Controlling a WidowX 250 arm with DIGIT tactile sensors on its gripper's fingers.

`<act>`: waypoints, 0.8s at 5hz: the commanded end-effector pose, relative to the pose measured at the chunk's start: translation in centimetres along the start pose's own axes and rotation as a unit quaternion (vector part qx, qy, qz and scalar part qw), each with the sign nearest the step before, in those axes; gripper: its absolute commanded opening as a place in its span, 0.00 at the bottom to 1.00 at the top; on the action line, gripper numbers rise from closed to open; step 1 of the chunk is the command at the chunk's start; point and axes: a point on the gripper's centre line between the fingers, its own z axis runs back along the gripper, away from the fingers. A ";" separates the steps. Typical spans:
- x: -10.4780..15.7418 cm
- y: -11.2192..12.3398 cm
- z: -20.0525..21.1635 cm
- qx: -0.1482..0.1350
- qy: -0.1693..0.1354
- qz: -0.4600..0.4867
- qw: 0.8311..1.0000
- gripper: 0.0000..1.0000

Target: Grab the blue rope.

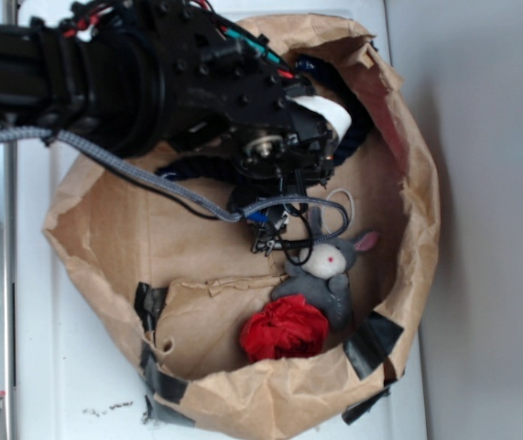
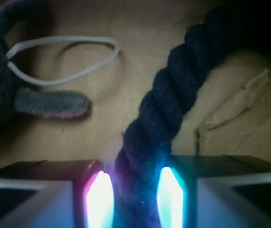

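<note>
inside the rolled-down brown paper bag (image 1: 408, 165), the black arm reaches in from the upper left and hides much of the floor. gripper (image 2: 136, 197) seen from the wrist view: two fingers (image 2: 99, 199) glowing at their inner faces, one on each side of the blue rope (image 2: 173, 95), the cord filling the gap between them. fingers appear pressed to the rope's flanks, so clamped on it as far as this view shows. rope is thick, dark navy, twisted; runs from between the fingers up and to the right over the paper floor. exterior view shows only bits of it: dark strand along the bag's upper right wall, another bit at the arm's lower left edge.

grey plush rabbit (image 1: 330, 270) lies low in the bag, pink-lined ear out to the right, thin white loop (image 2: 64, 59) at its head. wrist view puts the toy's ear and loop left of the rope, apart from it. red crumpled ball (image 1: 284, 332) sits just below the rabbit, touching it. grey braided cable (image 1: 142, 174) trails from the arm across the bag. black tape patches on the bag's lower rim.
</note>
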 end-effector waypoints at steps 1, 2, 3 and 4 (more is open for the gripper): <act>-0.6 -0.5 1.0 -0.011 -0.008 0.000 1.000 0.00; -0.2 0.4 3.2 -0.028 -0.028 0.010 0.999 0.00; -0.4 1.7 7.2 -0.055 -0.058 0.018 0.997 0.00; -0.4 2.7 10.4 -0.075 -0.080 0.030 0.994 0.00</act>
